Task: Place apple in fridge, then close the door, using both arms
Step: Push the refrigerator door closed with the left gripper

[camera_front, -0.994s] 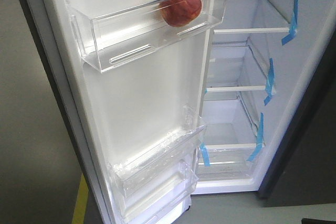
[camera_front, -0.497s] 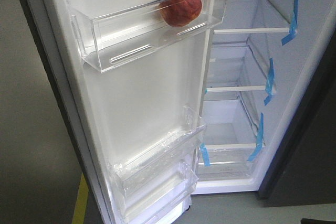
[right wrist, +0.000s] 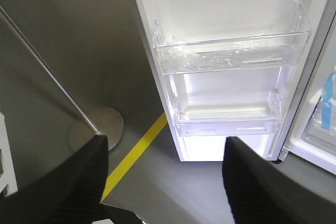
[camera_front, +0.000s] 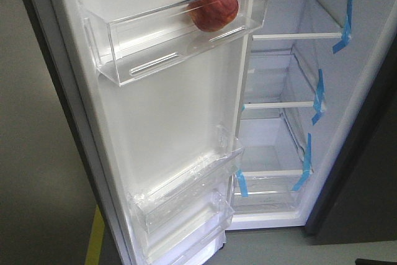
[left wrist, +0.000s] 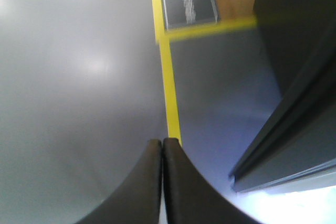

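The left gripper (left wrist: 162, 142) is holding its prongs pressed together, seemingly nearer the door (camera_front: 167, 110)'s outer face; the right gripper (right wrist: 165, 142) is gaping toward the lower bins (right wrist: 231, 56); further up, the apple (camera_front: 213, 3) is resting in the top door bin (camera_front: 155, 41)

apple (camera_front: 213, 4) red | tape (camera_front: 319, 96) blue | floor stripe (left wrist: 169, 77) yellow | fridge (camera_front: 363, 178) seemingly dark grey

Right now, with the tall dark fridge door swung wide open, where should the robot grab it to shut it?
Probably at the free long edge of the tall dark door, on the left in the front view, coming from its outer side. That edge lies farthest from the hinge side beside the white-lined fridge, and keeps clear of the clear plastic bins.
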